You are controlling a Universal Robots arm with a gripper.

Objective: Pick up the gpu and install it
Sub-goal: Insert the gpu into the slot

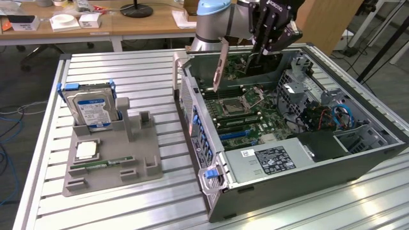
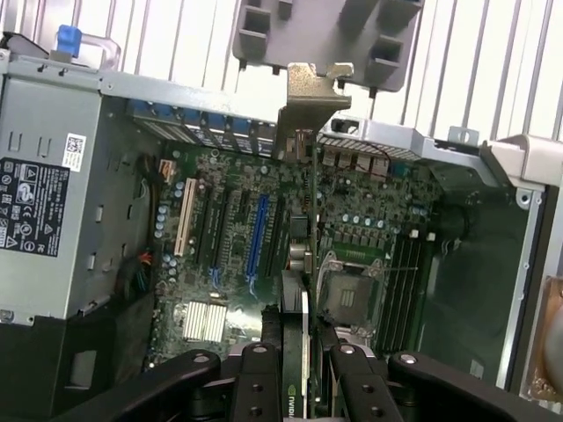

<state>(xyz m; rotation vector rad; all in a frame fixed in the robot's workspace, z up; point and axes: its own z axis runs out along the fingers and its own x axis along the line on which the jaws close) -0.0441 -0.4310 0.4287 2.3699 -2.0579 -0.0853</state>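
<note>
The gpu [image 1: 235, 66] hangs edge-down above the open computer case [image 1: 357, 158], over the motherboard's [image 1: 246, 112] far end. Its silver end bracket [image 1: 221, 64] points toward the case's rear wall. My gripper [image 1: 257, 53] is shut on the card's black cooler side from above. In the wrist view the gpu [image 2: 307, 264] appears edge-on between my fingers [image 2: 256, 378], with its bracket [image 2: 313, 95] over the rear slot openings. The card hovers beside the blue expansion slot [image 2: 257, 236], closer to the processor socket [image 2: 345, 294], and is apart from the board.
A grey fixture [image 1: 137, 158] on the slatted table holds an upright hard drive [image 1: 91, 109], a processor chip [image 1: 86, 149] and a memory stick [image 1: 102, 163]. The power supply [image 1: 271, 159] fills the case's near end. Drive cages and cables [image 1: 335, 117] line the exterior view's right.
</note>
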